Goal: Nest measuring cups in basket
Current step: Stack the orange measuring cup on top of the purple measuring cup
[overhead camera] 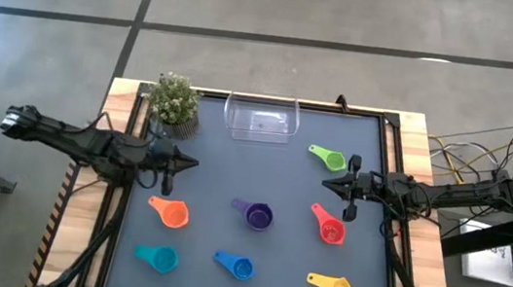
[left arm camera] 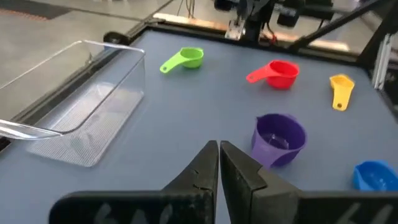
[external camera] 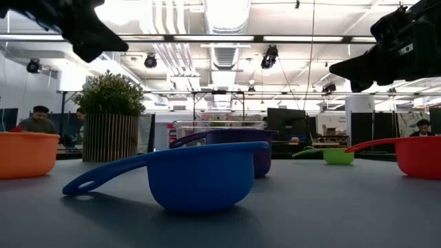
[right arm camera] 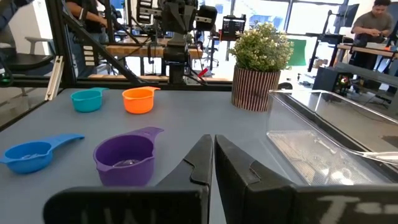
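The clear basket point(overhead camera: 261, 121) sits empty at the far edge of the table, just right of a potted plant point(overhead camera: 175, 101). Seven cups lie scattered on the grey mat: green point(overhead camera: 329, 157) near the basket's right end, red point(overhead camera: 329, 227) nearer, yellow point(overhead camera: 334, 285) at the near right, purple point(overhead camera: 257, 214) in the middle, blue point(overhead camera: 236, 265) near, teal point(overhead camera: 157, 259) at the near left, orange point(overhead camera: 170, 212) beside it. The left gripper point(overhead camera: 189, 164) hovers at the left, fingers pressed narrow, holding nothing. The right gripper point(overhead camera: 329, 185) hovers between green and red, fingers likewise closed and empty.
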{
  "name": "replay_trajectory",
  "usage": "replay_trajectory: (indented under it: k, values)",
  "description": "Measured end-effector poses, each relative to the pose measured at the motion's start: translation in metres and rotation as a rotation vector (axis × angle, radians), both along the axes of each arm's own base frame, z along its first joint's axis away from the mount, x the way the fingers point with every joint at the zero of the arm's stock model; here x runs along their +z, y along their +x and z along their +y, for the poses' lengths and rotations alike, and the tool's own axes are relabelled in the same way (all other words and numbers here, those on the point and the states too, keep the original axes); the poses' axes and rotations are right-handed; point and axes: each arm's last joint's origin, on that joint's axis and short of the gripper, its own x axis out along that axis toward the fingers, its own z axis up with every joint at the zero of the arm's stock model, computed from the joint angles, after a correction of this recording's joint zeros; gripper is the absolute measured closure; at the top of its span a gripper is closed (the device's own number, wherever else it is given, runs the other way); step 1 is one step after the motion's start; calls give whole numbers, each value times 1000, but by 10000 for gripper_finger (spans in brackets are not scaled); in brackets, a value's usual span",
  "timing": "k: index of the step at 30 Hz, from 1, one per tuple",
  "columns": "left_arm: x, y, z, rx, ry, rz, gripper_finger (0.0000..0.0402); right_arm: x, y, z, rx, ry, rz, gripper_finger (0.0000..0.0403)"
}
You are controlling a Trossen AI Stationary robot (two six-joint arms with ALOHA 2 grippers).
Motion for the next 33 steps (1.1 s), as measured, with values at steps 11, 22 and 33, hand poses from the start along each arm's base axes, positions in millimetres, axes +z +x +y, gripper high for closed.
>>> replay_trajectory:
  k: [11,22,33]
  values:
    - [-7,34,-8,-55,22,212,375,0,0,0,0,1,0,394]
    - [-4,42,-13,-18,-136,426,206,0,0,0,0,0,0,394]
    - [-46,16,-28,6,-348,524,174,0,0,0,0,1,3,394]
